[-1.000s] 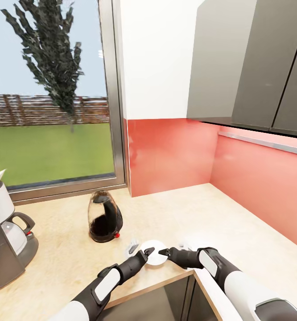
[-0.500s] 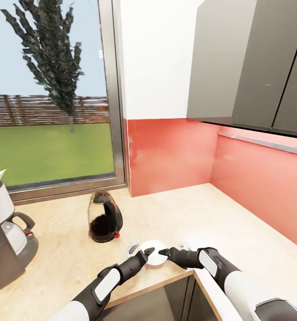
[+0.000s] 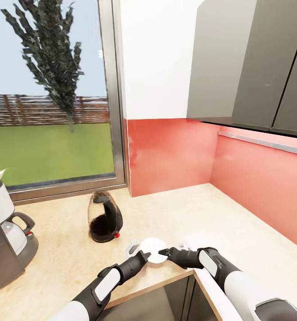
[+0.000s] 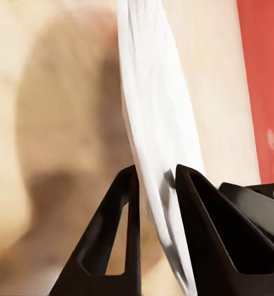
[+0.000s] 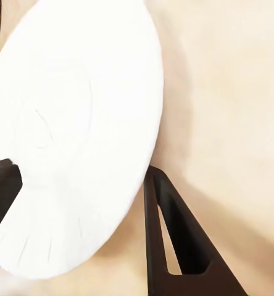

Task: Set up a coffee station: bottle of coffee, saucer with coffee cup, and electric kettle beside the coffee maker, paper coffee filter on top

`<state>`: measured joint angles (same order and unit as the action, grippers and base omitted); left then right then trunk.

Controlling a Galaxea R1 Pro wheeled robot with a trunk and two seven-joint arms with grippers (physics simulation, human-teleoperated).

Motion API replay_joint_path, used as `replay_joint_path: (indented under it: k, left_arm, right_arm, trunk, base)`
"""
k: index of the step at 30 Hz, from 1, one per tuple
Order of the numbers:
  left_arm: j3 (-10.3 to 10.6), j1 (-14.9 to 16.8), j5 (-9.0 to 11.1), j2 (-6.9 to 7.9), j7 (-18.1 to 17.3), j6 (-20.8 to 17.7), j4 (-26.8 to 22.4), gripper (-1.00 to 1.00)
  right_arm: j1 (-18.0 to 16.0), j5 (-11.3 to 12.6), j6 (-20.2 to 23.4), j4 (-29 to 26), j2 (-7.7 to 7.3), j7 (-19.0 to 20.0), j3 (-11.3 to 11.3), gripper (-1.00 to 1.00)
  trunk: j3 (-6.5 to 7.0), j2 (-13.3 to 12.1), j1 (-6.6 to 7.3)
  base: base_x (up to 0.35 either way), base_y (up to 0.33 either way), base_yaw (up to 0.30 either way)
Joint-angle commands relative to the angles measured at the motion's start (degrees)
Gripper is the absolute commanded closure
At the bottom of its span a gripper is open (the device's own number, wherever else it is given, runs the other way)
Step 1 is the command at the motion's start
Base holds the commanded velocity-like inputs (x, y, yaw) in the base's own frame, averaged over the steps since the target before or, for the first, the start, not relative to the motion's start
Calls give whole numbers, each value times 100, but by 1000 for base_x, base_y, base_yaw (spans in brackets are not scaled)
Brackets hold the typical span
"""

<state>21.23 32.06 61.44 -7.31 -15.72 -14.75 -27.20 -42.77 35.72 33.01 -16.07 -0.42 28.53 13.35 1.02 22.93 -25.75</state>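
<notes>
A: What had changed since the moment before?

B: The saucer [image 3: 153, 250] had tipped up. It showed more of its round face than before, and sat a little higher over the front edge of the countertop [image 3: 237, 223]. The arms had scarcely shifted.

A: And the grippers?

B: The left gripper [image 4: 154, 185] was closed to a narrow gap with the saucer's rim between its fingers [image 4: 128, 203]. The right gripper [image 3: 162, 252] was at the rim on the opposite side; one finger [image 5: 158, 228] lay behind the dish, another dark tip at the near edge, so it seemed to pinch too. I judged the two-handed hold was meant to lift a thin, flat dish that one gripper could not get under.

A: Where was all that, relative to the kettle?

B: Just in front of the kettle [image 3: 104, 217], nearer the robot. Small white shapes, too unclear to name, lay just beside the saucer. The coffee maker [image 3: 1, 240] stood well apart from the kettle, on its window side.
</notes>
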Motion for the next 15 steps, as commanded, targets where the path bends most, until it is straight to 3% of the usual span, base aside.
replay_joint_path:
  k: [1,15]
  left_arm:
    - [30,2,-22,2,-1,-2,14,100]
    - [16,2,-11,35,-190,-5,12,100]
  right_arm:
    - [5,-109,12,69,-2,-14,107,-100]
    - [6,-109,8,69,2,-14,111,-100]
  trunk:
    - [-5,-1,-4]
    - [-5,-1,-4]
  base:
    - [0,0,0]
    - [0,0,0]
